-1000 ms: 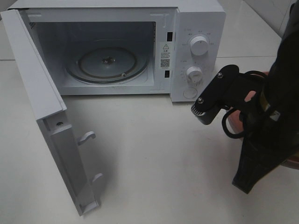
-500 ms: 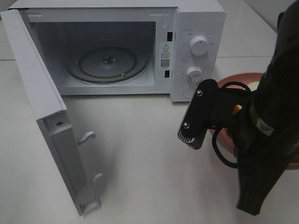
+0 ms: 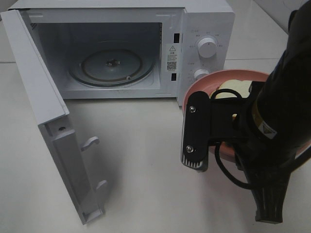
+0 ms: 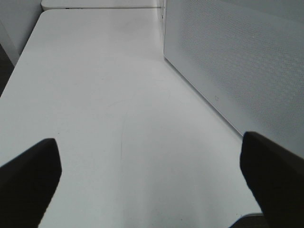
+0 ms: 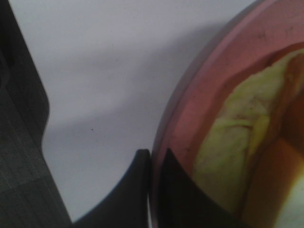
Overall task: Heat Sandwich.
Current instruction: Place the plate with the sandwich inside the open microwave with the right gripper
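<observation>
a white table [image 3: 146,165] carries a white microwave [image 3: 209,22] at its back, the door [image 3: 34,82] swung wide open.

You're at a robot test bench, prob. a lab w/ kitchen props: plain white tabletop [image 3: 155,174], white microwave [image 3: 206,19] w/ door open, pink plate [image 3: 209,82], black robot arm [image 3: 286,102] over it.

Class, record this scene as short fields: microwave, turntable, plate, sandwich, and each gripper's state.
Microwave: door swung open
Turntable: glass, nothing on it
Plate: pink, right of the cavity, in front of the control panel
Sandwich: on the plate
Right gripper: shut on the plate's rim
Left gripper: open, holding nothing, above the table
</observation>
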You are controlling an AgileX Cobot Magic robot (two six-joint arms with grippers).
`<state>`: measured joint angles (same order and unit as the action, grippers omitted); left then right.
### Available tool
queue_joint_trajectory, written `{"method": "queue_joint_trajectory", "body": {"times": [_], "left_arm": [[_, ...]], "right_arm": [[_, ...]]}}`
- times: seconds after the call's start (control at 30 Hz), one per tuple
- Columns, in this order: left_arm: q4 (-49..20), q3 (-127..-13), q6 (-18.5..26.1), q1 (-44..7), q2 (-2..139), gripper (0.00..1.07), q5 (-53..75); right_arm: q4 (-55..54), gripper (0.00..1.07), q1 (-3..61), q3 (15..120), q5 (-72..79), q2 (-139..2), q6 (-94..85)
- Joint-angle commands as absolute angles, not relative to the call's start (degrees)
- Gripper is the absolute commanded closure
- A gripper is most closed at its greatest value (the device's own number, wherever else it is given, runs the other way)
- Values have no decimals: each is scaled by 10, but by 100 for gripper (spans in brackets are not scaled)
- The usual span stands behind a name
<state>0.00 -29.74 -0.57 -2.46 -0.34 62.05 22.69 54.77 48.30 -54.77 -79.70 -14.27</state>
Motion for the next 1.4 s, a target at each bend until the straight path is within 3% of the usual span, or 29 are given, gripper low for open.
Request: {"method": "queue_joint_trajectory", "body": {"times": [0.03, 0.33, 0.83, 1.07, 1.4], "left_arm": [[-6, -296, -11, -24, -16, 9, 613], [-6, -296, -11, -24, -16, 9, 613], [-6, -296, -11, -24, -16, 9, 613], [-6, -296, -11, -24, -16, 9, 613], [-6, -296, -11, -24, -16, 9, 613]], "right_arm": [[244, 107, 549, 482, -533, -792, -179], [239, 107, 549, 482, -510, -792, -295], [194, 106, 547, 482, -459, -792, -290], [183, 107, 546, 482, -458, -792, -419], [133, 107, 489, 482, -450, -792, -560]]}}
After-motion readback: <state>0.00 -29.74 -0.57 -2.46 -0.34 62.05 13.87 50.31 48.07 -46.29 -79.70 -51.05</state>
